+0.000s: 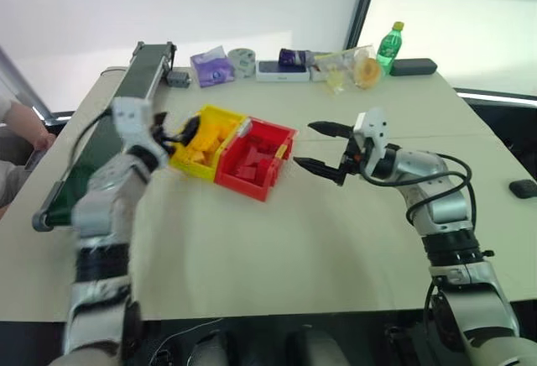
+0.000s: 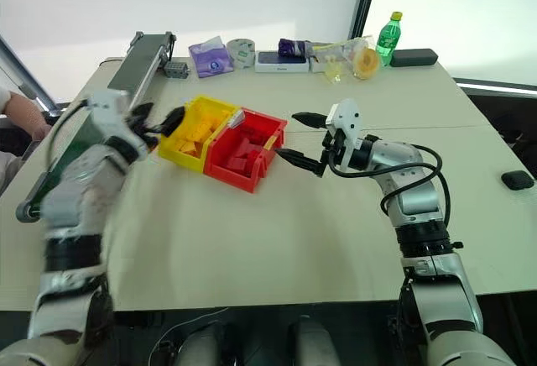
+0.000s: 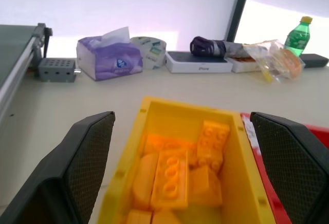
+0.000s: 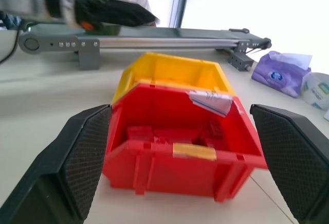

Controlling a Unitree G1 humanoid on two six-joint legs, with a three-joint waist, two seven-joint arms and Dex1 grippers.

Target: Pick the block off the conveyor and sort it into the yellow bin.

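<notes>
The yellow bin [image 1: 222, 113] stands joined to a red bin [image 1: 243, 188] near the table's middle, beside the dark-green conveyor [image 1: 126, 106]. Several yellow-orange blocks [image 3: 169, 175] lie inside the yellow bin; I cannot tell one apart as the task's block. My left gripper [image 1: 176, 131] hovers at the yellow bin's conveyor-side end, open, with nothing between its fingers [image 3: 85, 162]. My right gripper [image 1: 303, 143] is open too, level, just off the red bin's right side. No block shows on the visible stretch of belt.
Red bricks lie low in the red bin. Along the table's far edge sit a purple tissue pack [image 1: 210, 65], a tape roll [image 1: 242, 61], a white box [image 1: 281, 70], a green bottle [image 1: 388, 45] and a black case [image 1: 413, 66]. A person's arm [image 1: 21, 122] rests past the conveyor.
</notes>
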